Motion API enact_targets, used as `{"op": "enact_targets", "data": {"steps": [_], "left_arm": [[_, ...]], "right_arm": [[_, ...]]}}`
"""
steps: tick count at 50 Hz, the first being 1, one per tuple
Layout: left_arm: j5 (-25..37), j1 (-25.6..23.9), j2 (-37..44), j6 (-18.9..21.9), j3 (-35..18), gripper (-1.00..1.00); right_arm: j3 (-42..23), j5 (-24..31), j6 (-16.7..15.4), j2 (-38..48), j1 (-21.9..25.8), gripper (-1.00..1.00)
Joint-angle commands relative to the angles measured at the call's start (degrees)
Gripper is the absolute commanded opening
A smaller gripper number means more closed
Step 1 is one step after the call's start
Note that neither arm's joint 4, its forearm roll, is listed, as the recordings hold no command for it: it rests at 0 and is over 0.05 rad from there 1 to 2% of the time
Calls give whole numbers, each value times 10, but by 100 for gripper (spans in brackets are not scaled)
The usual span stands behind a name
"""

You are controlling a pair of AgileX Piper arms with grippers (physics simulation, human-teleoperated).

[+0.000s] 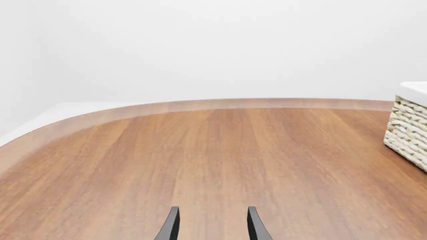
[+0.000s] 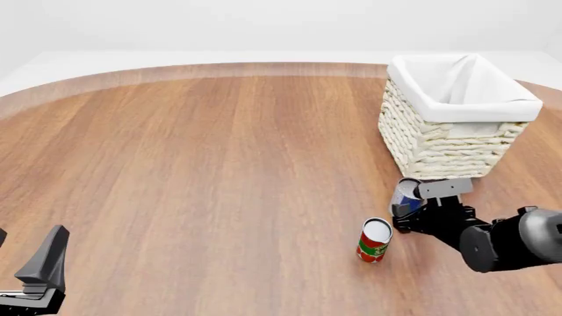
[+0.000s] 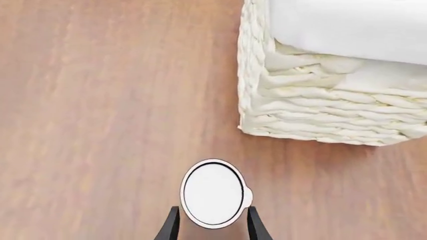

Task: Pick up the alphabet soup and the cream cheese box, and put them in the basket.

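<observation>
My right gripper [image 2: 407,212] is shut on the alphabet soup [image 2: 405,193], a small can with a blue and white label, tilted just in front of the basket [image 2: 439,146]. In the right wrist view the can's white top [image 3: 213,192] sits between the two dark fingers, with the woven basket wall [image 3: 320,115] beyond it. My left gripper [image 1: 212,227] is open over bare wood at the near left of the table, holding nothing. The cream cheese box is out of view.
A red and green can [image 2: 374,241] stands upright on the table, close to the left of my right gripper. The basket's corner [image 1: 408,127] shows at the edge of the left wrist view. The curved table edge [image 2: 176,71] runs along the back.
</observation>
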Motion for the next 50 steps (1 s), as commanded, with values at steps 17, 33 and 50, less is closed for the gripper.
{"op": "enact_targets", "data": {"steps": [17,33,50], "left_arm": [[0,0,0,0,0,100],[0,0,0,0,0,100],[0,0,0,0,0,100]], "right_arm": [[-2,-27,-1,37,-9,-100],[10,-8,-9,-19,-18,-100],[15,27,-20,-91,-16,-100]]}}
